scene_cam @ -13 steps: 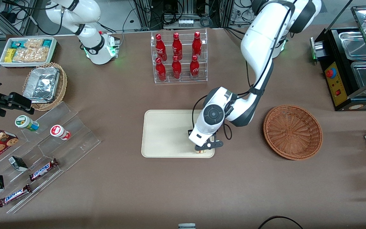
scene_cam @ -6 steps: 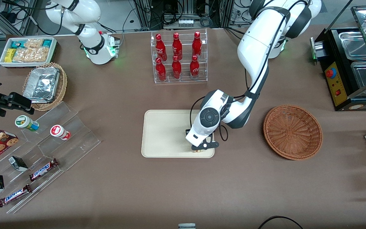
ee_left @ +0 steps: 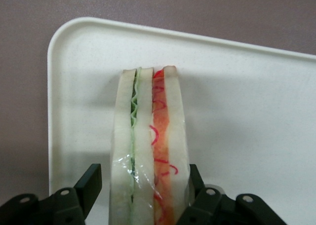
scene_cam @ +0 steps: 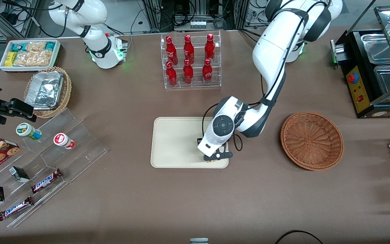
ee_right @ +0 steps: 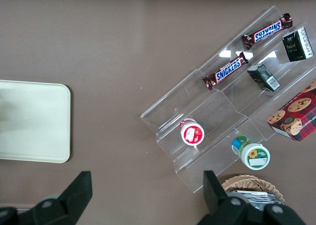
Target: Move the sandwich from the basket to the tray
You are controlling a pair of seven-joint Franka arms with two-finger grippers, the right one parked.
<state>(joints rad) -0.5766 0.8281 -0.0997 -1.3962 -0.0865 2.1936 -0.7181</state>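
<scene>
The clear-wrapped sandwich (ee_left: 148, 136) stands on its edge on the cream tray (ee_left: 247, 111), near a rounded corner, green and orange-red layers facing the wrist camera. My left gripper (ee_left: 143, 185) straddles it: one finger (ee_left: 91, 183) stands a small gap away from the bread, the other rests against the wrap, so it is open. In the front view the gripper (scene_cam: 215, 156) is low over the tray (scene_cam: 174, 142), at the corner nearest the camera and the basket, and only a sliver of sandwich (scene_cam: 210, 161) shows below it. The reddish-brown wicker basket (scene_cam: 311, 140) holds nothing.
A clear rack of red bottles (scene_cam: 190, 61) stands farther from the camera than the tray. A stepped acrylic shelf (scene_cam: 63, 145) with cups and candy bars, and a tan basket of foil containers (scene_cam: 47, 91), lie toward the parked arm's end. A black warmer (scene_cam: 374, 71) is toward the working arm's end.
Over the last second the left gripper shifted slightly toward the parked arm's end and settled lower on the tray with the sandwich. In the last half second it hardly moved.
</scene>
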